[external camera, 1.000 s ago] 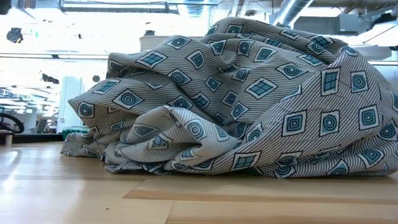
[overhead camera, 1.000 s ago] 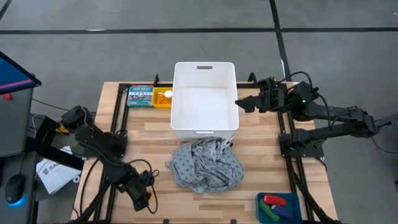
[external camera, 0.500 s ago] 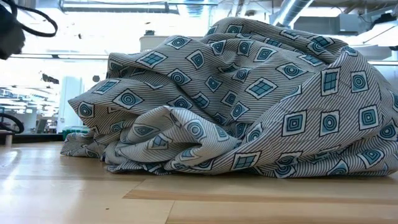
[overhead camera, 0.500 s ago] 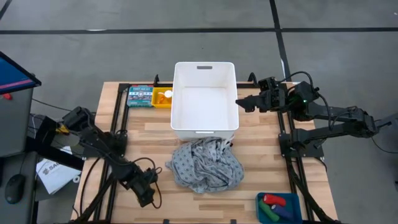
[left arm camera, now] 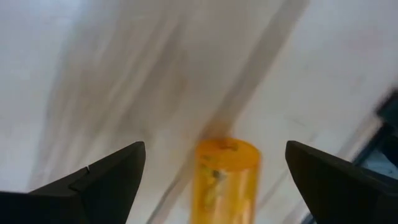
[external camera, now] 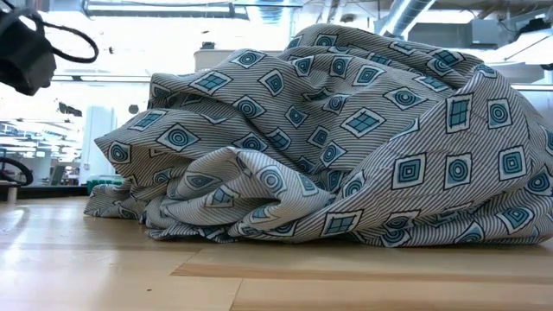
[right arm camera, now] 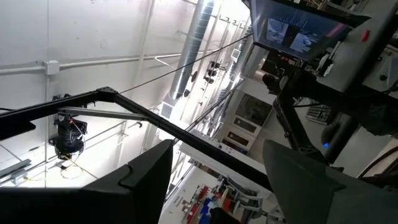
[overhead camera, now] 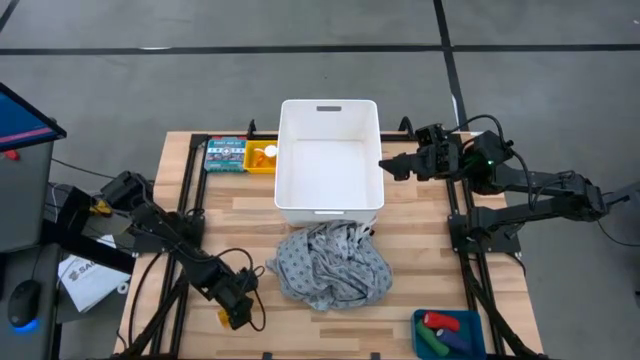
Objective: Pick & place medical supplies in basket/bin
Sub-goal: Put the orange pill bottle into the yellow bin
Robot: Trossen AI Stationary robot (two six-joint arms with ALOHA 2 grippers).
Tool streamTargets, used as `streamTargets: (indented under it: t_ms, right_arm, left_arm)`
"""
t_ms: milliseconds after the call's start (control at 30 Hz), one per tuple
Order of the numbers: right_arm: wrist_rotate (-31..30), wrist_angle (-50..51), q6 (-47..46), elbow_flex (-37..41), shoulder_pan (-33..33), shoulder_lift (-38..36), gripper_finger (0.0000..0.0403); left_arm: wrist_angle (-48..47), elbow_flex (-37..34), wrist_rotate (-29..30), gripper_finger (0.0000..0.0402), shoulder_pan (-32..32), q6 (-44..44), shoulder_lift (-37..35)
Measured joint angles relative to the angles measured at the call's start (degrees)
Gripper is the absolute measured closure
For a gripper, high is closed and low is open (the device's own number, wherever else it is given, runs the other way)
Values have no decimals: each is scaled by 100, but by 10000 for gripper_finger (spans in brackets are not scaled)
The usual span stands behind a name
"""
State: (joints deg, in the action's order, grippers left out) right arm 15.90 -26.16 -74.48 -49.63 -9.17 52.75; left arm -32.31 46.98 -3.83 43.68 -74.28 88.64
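Observation:
An orange pill bottle (left arm camera: 225, 177) lies on its side on the wooden table (overhead camera: 240, 225) near the front left. My left gripper (left arm camera: 214, 146) points down over it, open, with one finger on each side of the bottle and a gap to both. In the high view this gripper (overhead camera: 234, 308) is left of the grey patterned cloth (overhead camera: 330, 266), which lies crumpled at the middle front. My right gripper (overhead camera: 390, 167) hangs open and raised beside the white bin's (overhead camera: 330, 205) right wall, holding nothing.
A yellow tray (overhead camera: 262, 157) holding another orange bottle and a teal printed box (overhead camera: 225, 155) sit left of the bin. A blue tray (overhead camera: 450, 333) at the front right holds a red bottle, a green piece and a dark blue one. The cloth (external camera: 328, 138) fills the low view.
My left gripper has come down toward the table at the front left and edged toward the cloth, staying open; part of its arm now shows at the upper left of the low view. The cloth and my right arm have kept still.

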Motion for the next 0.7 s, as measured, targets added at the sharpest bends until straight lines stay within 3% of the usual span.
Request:
streamTargets:
  t_ms: [367,700]
  right_arm:
    - [61,-4,35,0,-35,-2,158]
    - [76,-7,-9,0,-37,0,158]
  left_arm:
    - [60,4,-70,25,54,118,265]
    - [107,17,-116,69,54,53,437]
